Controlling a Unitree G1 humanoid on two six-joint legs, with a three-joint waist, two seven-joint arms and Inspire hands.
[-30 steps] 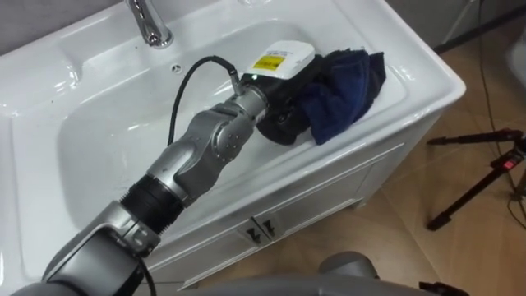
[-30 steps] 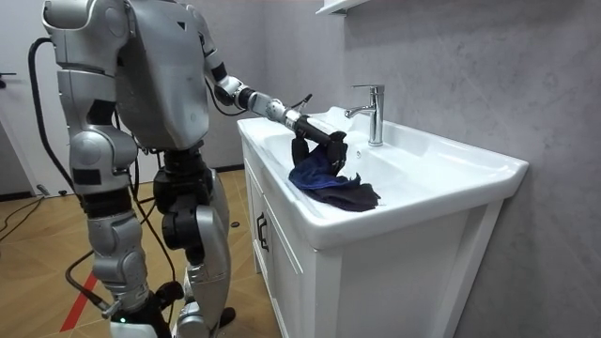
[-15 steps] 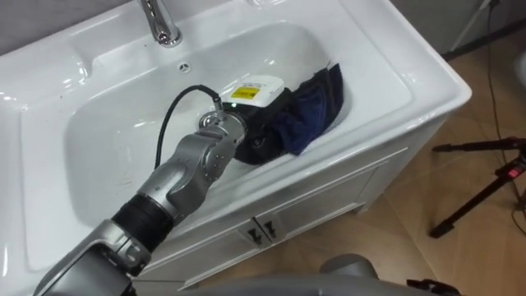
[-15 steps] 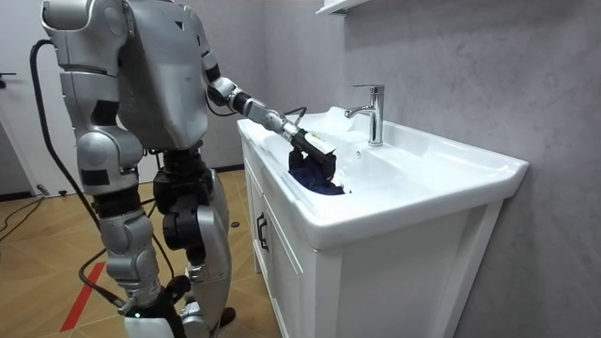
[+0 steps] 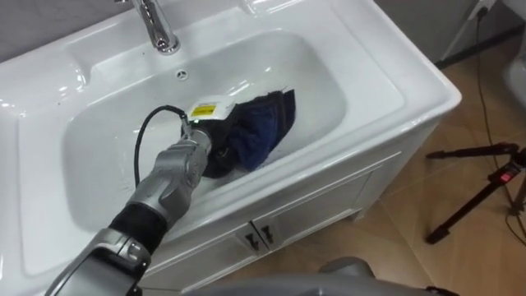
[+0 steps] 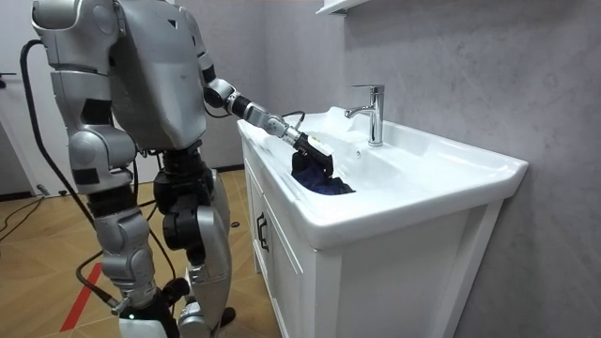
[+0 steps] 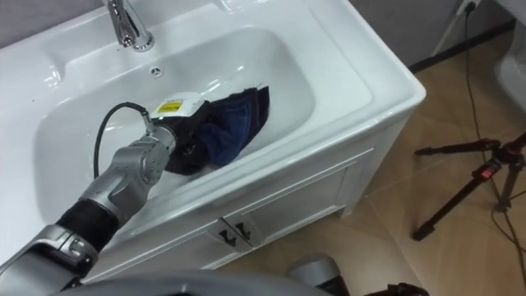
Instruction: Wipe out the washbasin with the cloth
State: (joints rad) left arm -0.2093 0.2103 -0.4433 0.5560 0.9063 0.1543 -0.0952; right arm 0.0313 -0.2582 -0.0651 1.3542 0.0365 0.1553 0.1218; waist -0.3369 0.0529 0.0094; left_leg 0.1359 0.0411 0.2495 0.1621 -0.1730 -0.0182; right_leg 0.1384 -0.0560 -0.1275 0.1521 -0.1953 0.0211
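Left hand (image 5: 216,148) is down in the basin (image 5: 329,82), centre-left of the frame, its fingers buried in the dark blue cloth (image 5: 261,127), so I cannot tell its grip. The cloth looks soft, light and floppy, best held by its bunched middle under the palm.

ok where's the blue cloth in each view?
Left eye view: blue cloth mid-basin, below-right of the tap.
Right eye view: blue cloth left of centre, below-right of the tap.
Room view: blue cloth at the basin edge nearest the robot, below-left of the tap.
Shared landmark: the tap.
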